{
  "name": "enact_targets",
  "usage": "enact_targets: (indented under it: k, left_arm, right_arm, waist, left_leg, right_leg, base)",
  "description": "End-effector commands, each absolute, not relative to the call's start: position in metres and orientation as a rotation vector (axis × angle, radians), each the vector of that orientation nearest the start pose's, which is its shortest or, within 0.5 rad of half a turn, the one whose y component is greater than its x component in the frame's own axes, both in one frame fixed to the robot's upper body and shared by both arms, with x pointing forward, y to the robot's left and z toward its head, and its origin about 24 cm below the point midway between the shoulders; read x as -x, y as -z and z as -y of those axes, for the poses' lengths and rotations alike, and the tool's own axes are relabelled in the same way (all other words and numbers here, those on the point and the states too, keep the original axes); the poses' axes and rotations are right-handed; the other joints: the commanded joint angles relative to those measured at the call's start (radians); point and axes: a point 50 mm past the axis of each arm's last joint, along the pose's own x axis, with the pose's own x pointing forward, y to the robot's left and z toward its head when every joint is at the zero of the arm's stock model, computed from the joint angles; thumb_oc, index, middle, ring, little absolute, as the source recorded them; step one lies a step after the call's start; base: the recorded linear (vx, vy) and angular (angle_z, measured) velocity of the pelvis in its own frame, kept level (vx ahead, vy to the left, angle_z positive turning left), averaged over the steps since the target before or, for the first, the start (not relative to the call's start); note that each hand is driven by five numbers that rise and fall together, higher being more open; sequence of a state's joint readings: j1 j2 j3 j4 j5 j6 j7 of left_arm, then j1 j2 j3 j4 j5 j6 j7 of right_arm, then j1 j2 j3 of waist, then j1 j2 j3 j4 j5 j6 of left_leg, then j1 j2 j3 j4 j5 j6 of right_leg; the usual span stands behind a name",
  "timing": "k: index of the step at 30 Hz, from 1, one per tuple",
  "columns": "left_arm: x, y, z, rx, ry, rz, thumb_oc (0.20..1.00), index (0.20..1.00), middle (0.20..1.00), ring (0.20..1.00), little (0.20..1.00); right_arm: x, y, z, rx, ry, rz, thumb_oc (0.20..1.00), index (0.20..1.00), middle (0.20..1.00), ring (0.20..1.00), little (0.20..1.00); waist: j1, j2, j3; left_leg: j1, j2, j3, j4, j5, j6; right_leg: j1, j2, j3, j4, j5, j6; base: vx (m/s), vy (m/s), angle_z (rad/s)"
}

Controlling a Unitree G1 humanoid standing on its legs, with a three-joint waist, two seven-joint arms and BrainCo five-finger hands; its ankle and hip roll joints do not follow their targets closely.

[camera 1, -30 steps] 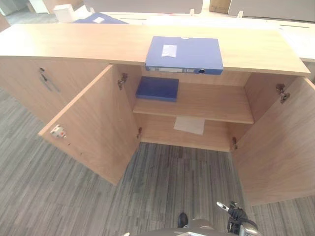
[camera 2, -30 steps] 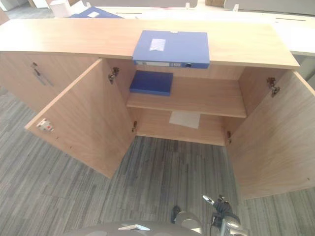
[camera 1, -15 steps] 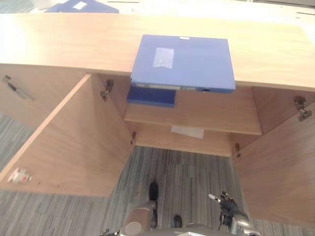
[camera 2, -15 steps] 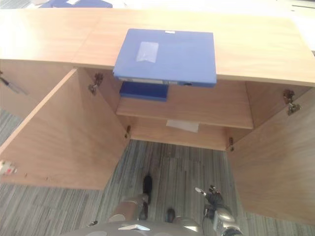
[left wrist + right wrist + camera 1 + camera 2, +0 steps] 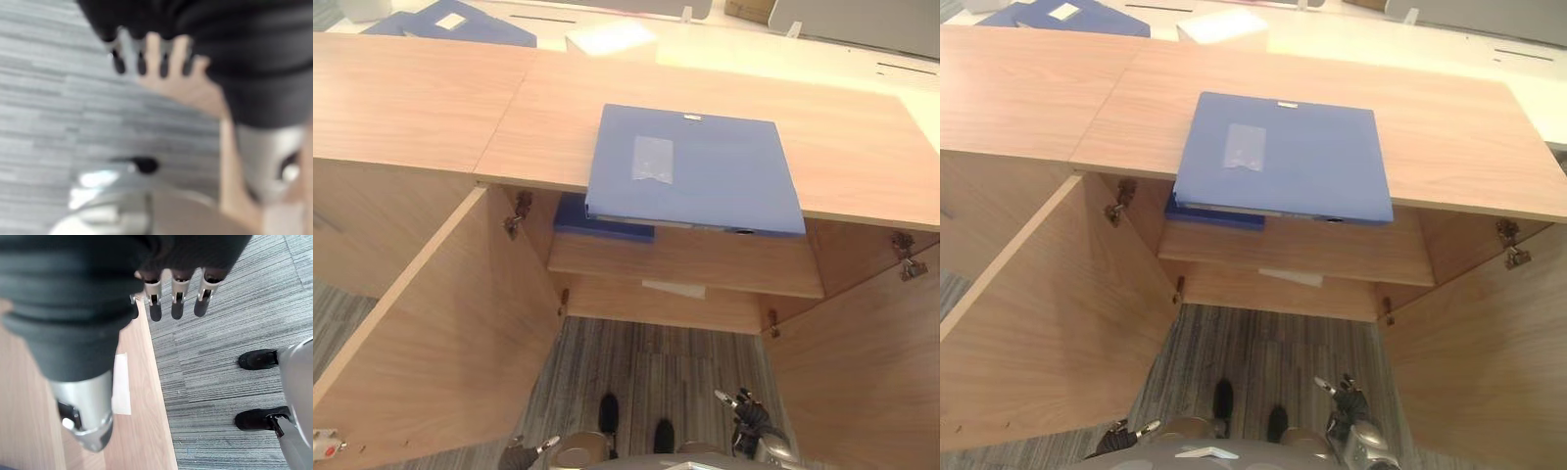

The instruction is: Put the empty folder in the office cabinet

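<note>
A blue folder [image 5: 695,171] lies flat on the wooden cabinet top [image 5: 431,98], its spine overhanging the front edge above the open middle compartment. Below it, a second blue folder [image 5: 602,223] rests on the left of the upper shelf [image 5: 724,266]. A white sheet [image 5: 674,289] lies on the lower shelf. My right hand [image 5: 744,416] hangs low by the floor, fingers [image 5: 177,298] straight and holding nothing. My left hand [image 5: 524,452] also hangs low, its fingers [image 5: 151,56] extended and empty. Both hands are far below the folder.
Both cabinet doors stand wide open: the left door [image 5: 431,333] and the right door [image 5: 862,372] flank the grey carpet [image 5: 656,362] in front. More blue folders [image 5: 450,22] and a white box [image 5: 612,37] lie on the desk behind the cabinet.
The whole picture has shifted: the cabinet is nearer and seen from more steeply above. My left hand now shows at the lower edge. The folders have not moved.
</note>
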State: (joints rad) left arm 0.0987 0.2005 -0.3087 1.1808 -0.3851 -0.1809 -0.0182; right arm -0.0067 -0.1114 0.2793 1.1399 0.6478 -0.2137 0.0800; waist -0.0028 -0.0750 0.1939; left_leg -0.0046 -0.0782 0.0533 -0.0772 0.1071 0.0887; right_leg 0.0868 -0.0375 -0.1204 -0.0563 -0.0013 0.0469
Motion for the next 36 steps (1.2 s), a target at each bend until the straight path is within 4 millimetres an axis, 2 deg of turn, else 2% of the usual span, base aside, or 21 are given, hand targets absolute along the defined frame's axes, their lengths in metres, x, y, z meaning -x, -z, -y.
enact_targets:
  k: [1, 3, 5, 6, 9, 12, 14, 17, 23, 24, 25, 26, 34, 36]
  left_arm:
    - [-0.103, 0.156, -0.208, 0.009, -0.039, -0.998, 1.0, 1.0, 1.0, 1.0, 1.0]
    - [-0.11, 0.152, -0.217, 0.009, -0.063, -0.973, 1.0, 1.0, 1.0, 1.0, 1.0]
    - [-0.13, 0.138, -0.238, -0.051, -0.133, -0.871, 1.0, 1.0, 1.0, 1.0, 1.0]
    - [-0.137, 0.133, -0.242, -0.084, -0.156, -0.819, 1.0, 1.0, 1.0, 1.0, 1.0]
    - [-0.143, 0.126, -0.246, -0.113, -0.185, -0.77, 1.0, 1.0, 1.0, 1.0, 1.0]
    - [-0.167, 0.102, -0.251, -0.24, -0.235, -0.603, 1.0, 1.0, 1.0, 1.0, 1.0]
    - [-0.167, 0.102, -0.251, -0.241, -0.237, -0.602, 1.0, 1.0, 1.0, 1.0, 1.0]
    - [-0.185, 0.08, -0.253, -0.326, -0.24, -0.475, 1.0, 1.0, 1.0, 1.0, 1.0]
    - [-0.193, 0.069, -0.254, -0.372, -0.24, -0.416, 1.0, 1.0, 1.0, 1.0, 1.0]
    - [-0.198, 0.062, -0.255, -0.409, -0.246, -0.375, 1.0, 1.0, 1.0, 1.0, 1.0]
    - [-0.211, 0.034, -0.261, -0.585, -0.301, -0.225, 1.0, 1.0, 1.0, 1.0, 1.0]
    - [-0.211, 0.034, -0.261, -0.585, -0.301, -0.225, 1.0, 1.0, 1.0, 1.0, 1.0]
    - [-0.229, -0.022, -0.284, -1.086, -0.455, 0.058, 1.0, 1.0, 1.0, 1.0, 1.0]
    - [-0.23, -0.026, -0.287, -1.126, -0.47, 0.083, 1.0, 1.0, 1.0, 1.0, 1.0]
  right_arm:
    - [-0.14, 0.142, 0.202, -0.191, 0.12, -0.838, 1.0, 1.0, 1.0, 1.0, 1.0]
    - [-0.139, 0.141, 0.205, -0.16, 0.098, -0.844, 1.0, 1.0, 1.0, 1.0, 1.0]
    - [-0.14, 0.139, 0.211, -0.048, 0.045, -0.863, 1.0, 1.0, 1.0, 1.0, 1.0]
    - [-0.14, 0.139, 0.213, -0.01, 0.035, -0.869, 1.0, 1.0, 1.0, 1.0, 1.0]
    - [-0.141, 0.139, 0.215, 0.013, 0.031, -0.878, 1.0, 1.0, 1.0, 1.0, 1.0]
    - [-0.139, 0.139, 0.223, 0.052, 0.016, -0.903, 1.0, 1.0, 1.0, 1.0, 1.0]
    - [-0.139, 0.139, 0.224, 0.053, 0.015, -0.904, 1.0, 1.0, 1.0, 1.0, 1.0]
    - [-0.136, 0.137, 0.231, 0.066, 0.017, -0.912, 1.0, 1.0, 1.0, 1.0, 1.0]
    - [-0.136, 0.136, 0.233, 0.075, 0.012, -0.912, 1.0, 1.0, 1.0, 1.0, 1.0]
    - [-0.137, 0.135, 0.234, 0.075, 0.009, -0.909, 1.0, 1.0, 1.0, 1.0, 1.0]
    - [-0.137, 0.134, 0.235, 0.08, 0.009, -0.906, 1.0, 1.0, 1.0, 1.0, 1.0]
    - [-0.137, 0.134, 0.235, 0.08, 0.009, -0.906, 1.0, 1.0, 1.0, 1.0, 1.0]
    - [-0.131, 0.136, 0.238, 0.057, 0.061, -0.904, 1.0, 1.0, 1.0, 1.0, 1.0]
    - [-0.13, 0.136, 0.238, 0.053, 0.07, -0.905, 1.0, 1.0, 1.0, 1.0, 1.0]
  waist:
    - [-0.032, 0.102, 0.003]
    - [-0.038, 0.115, 0.003]
    - [-0.039, 0.141, -0.002]
    - [-0.034, 0.145, -0.005]
    - [-0.025, 0.146, -0.007]
    - [-0.004, 0.131, -0.026]
    - [-0.004, 0.13, -0.027]
    - [0.001, 0.123, -0.036]
    - [0.002, 0.123, -0.042]
    - [0.004, 0.124, -0.044]
    - [0.011, 0.129, -0.046]
    - [0.011, 0.129, -0.046]
    - [0.018, 0.138, -0.06]
    - [0.018, 0.138, -0.062]
  left_leg:
    - [0.086, 0.027, 0.045, -0.01, -0.158, -0.034]
    - [0.094, 0.034, 0.065, -0.01, -0.16, -0.034]
    - [0.11, 0.056, 0.106, -0.01, -0.162, -0.032]
    - [0.114, 0.063, 0.114, -0.01, -0.163, -0.033]
    - [0.12, 0.072, 0.121, -0.01, -0.166, -0.037]
    - [0.126, 0.09, 0.124, -0.01, -0.159, -0.065]
    - [0.126, 0.09, 0.124, -0.01, -0.159, -0.066]
    - [0.123, 0.106, 0.118, -0.01, -0.147, -0.087]
    - [0.121, 0.111, 0.115, -0.01, -0.144, -0.096]
    - [0.12, 0.114, 0.112, -0.01, -0.141, -0.101]
    - [0.12, 0.122, 0.105, -0.006, -0.136, -0.116]
    - [0.12, 0.122, 0.105, -0.006, -0.136, -0.116]
    - [0.108, 0.13, 0.093, 0.0, -0.129, -0.134]
    - [0.108, 0.13, 0.092, 0.0, -0.13, -0.135]
  right_leg:
    - [-0.06, -0.007, -0.036, 0.107, -0.034, 0.034]
    - [-0.063, -0.023, -0.051, 0.125, -0.039, 0.042]
    - [-0.058, -0.071, -0.081, 0.142, -0.039, 0.059]
    - [-0.055, -0.087, -0.087, 0.139, -0.033, 0.066]
    - [-0.042, -0.096, -0.097, 0.123, -0.028, 0.067]
    - [0.016, -0.075, -0.107, 0.027, -0.013, 0.053]
    - [0.018, -0.074, -0.107, 0.024, -0.013, 0.053]
    - [0.043, -0.056, -0.105, -0.019, -0.01, 0.038]
    - [0.05, -0.049, -0.102, -0.028, -0.014, 0.031]
    - [0.052, -0.046, -0.102, -0.03, -0.016, 0.027]
    - [0.063, -0.042, -0.106, -0.03, -0.031, 0.017]
    - [0.063, -0.042, -0.106, -0.03, -0.031, 0.017]
    - [0.063, -0.042, -0.112, -0.029, -0.042, 0.01]
    - [0.063, -0.043, -0.11, -0.03, -0.042, 0.01]
  base:
    - [0.02, 0.191, -0.25]
    - [0.01, 0.078, -0.84]
    - [0.01, 0.01, -0.93]
    - [-0.01, -0.049, -0.29]
    - [0.01, -0.091, -0.47]
    - [0.02, -0.222, -0.11]
    - [0.01, -0.091, 0.07]
    - [0.01, -0.114, 0.22]
    - [0.01, -0.035, -0.02]
    - [0.01, -0.104, -0.03]
    - [0.01, -0.104, -0.03]
    - [0.01, -0.084, 0.02]
    - [0.01, -0.01, 0.03]
    - [0.0, 0.0, 0.0]
